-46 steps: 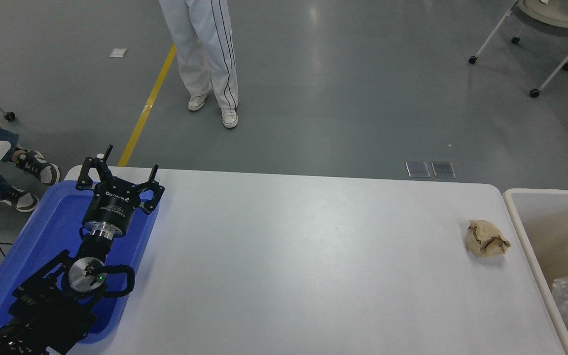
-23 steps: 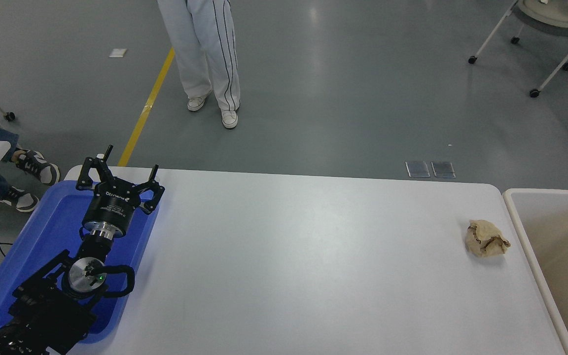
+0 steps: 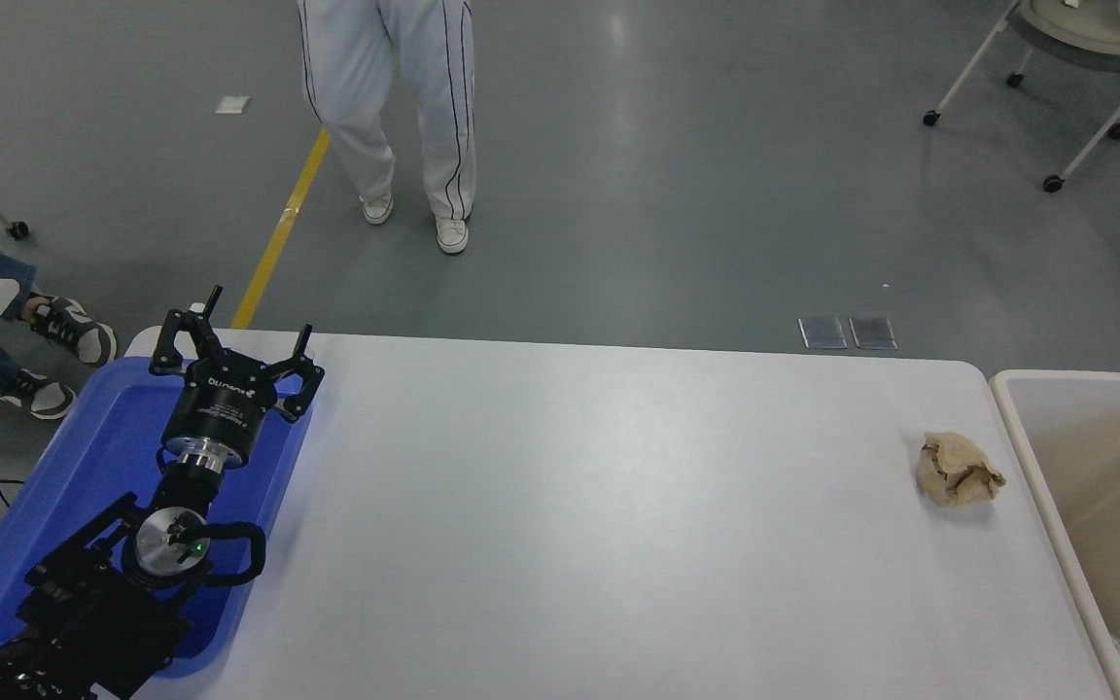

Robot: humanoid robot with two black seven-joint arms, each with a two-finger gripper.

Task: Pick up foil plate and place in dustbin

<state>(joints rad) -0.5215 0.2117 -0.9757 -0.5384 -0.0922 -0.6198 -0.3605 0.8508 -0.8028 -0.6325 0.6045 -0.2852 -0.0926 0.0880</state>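
The foil plate is out of view now. The dustbin [image 3: 1029, 457], with a thick off-white rim and beige inside, stands against the table's right edge and runs off the picture; only its tan inside shows. My left gripper [image 3: 234, 331] is parked at the lower left over the blue tray, its fingers spread open and empty. My right arm and gripper are out of view.
A shallow blue plastic tray [image 3: 103, 457] lies at the table's left end under my left arm. A crumpled tan paper ball [image 3: 957, 470] sits near the right end, beside the dustbin. A person in white trousers [image 3: 395, 107] stands beyond the far side. Another person's shoes [image 3: 74, 331] show at the left.
A shiny crinkled thing seen inside the dustbin at the lower right a second ago is no longer visible. The person in white trousers has shifted a leg. My left arm has not moved.
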